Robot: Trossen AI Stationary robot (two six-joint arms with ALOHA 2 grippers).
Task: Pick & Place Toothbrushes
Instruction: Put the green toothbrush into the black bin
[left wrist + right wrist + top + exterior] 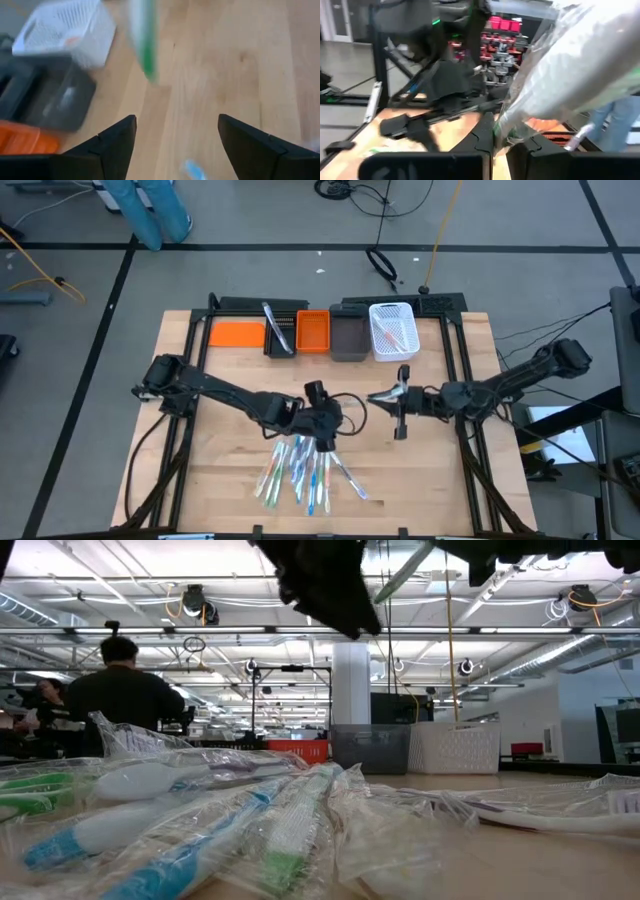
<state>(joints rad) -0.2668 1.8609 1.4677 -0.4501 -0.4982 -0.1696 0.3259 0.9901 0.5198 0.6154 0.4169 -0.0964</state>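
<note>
Four containers stand in a row: one orange plastic bin (236, 333) (313, 332), a black bin (281, 330), a dark grey bin (348, 338) and one white slotted basket (392, 330). Just before that row work two dark robot arms.

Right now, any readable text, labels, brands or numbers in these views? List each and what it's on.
None readable.
Toothbrushes: clear wrappers show no legible print in the low view.
White bin, orange bin: no labels visible.
Red items on the shelves behind, in the right wrist view: too blurred to read.

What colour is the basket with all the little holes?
White. The basket shows best in the high view.
</note>
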